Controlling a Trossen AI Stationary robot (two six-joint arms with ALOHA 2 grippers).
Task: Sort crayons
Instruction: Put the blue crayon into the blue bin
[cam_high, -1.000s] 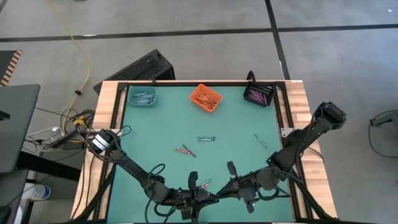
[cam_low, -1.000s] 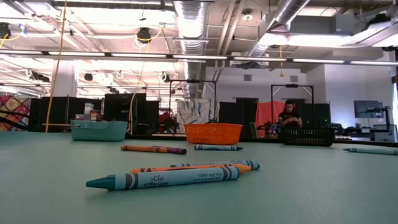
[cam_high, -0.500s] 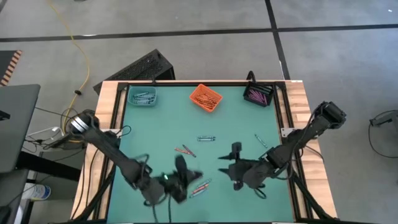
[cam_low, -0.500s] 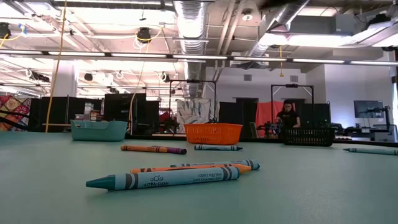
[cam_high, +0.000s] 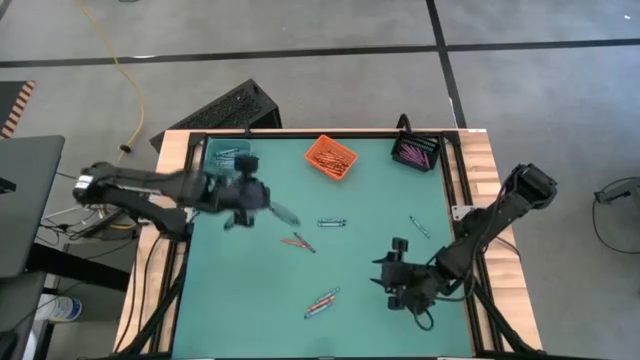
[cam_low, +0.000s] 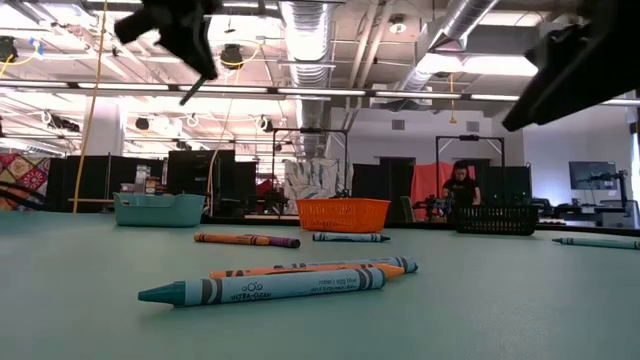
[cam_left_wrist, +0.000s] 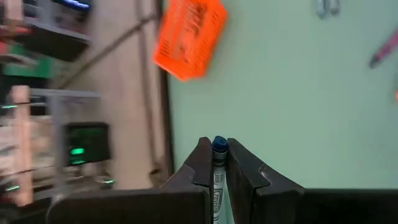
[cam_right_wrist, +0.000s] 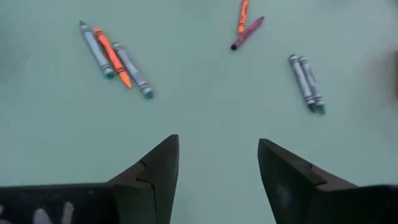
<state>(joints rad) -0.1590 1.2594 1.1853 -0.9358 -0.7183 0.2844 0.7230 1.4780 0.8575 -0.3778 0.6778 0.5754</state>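
A blue-tipped crayon (cam_left_wrist: 218, 163) was held between the closed fingers of the left gripper (cam_high: 243, 200), with its long axis lying along the fingers and its tip pointing forward. This gripper was seen raised over the far left part of the green table (cam_high: 370, 320), and the teal bin (cam_high: 229, 156) lay just beyond it, toward the far left corner. The move to come was judged to depend on this relation: the bin stood nearer to the left arm than to any other thing, so the carried crayon could be brought over it.

The right gripper (cam_high: 392, 268) was about half open and held nothing. It hovered over the near right part of the table, and the nearest loose crayons, a group of three (cam_right_wrist: 115, 60), lay ahead of it toward the left, one orange between two blue-grey ones. An orange and purple pair (cam_high: 297, 242) and a blue-grey pair (cam_high: 331, 223) rested near the table's middle, and one single crayon (cam_high: 418, 226) lay to the right.

The held crayon was shown only by the left wrist view; in the high view it was blurred. The orange bin (cam_high: 330, 157) and the black bin (cam_high: 415, 153) were placed clearly both from above and in the low view
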